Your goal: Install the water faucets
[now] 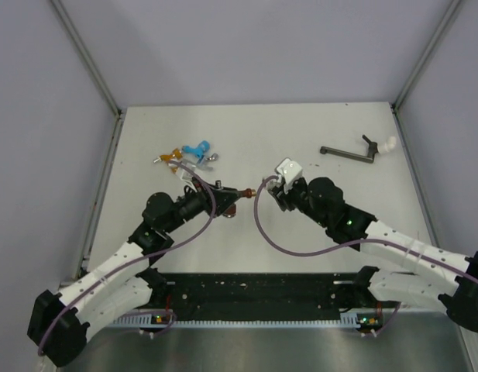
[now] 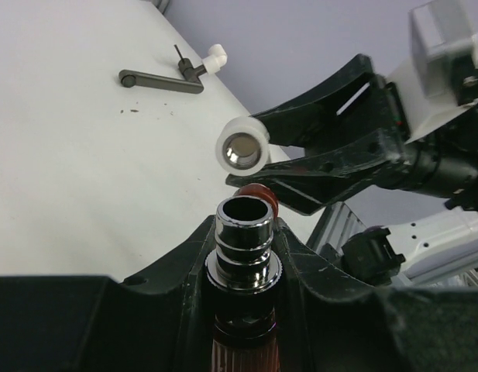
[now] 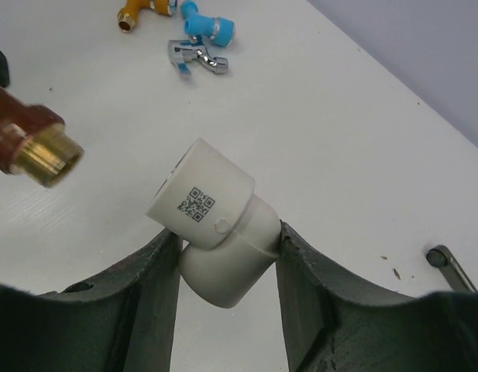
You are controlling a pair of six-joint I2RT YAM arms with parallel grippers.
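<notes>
My left gripper (image 1: 229, 197) is shut on a dark red-brown faucet (image 1: 244, 191). In the left wrist view its silvery spout (image 2: 243, 236) stands between my fingers. Its brass threaded end (image 3: 42, 155) points at the small white elbow fitting (image 3: 215, 217). My right gripper (image 1: 273, 189) is shut on that fitting, whose open socket (image 2: 242, 147) faces the faucet across a small gap. Orange (image 1: 174, 156), light blue (image 1: 198, 146) and grey (image 1: 190, 164) faucets lie loose at the back left; they also show in the right wrist view as orange (image 3: 135, 11), blue (image 3: 208, 27) and grey (image 3: 195, 60).
A dark metal bar (image 1: 349, 153) with a white fitting (image 1: 388, 144) on its end lies at the back right, also in the left wrist view (image 2: 163, 80). Grey walls enclose the white table (image 1: 316, 116) on three sides.
</notes>
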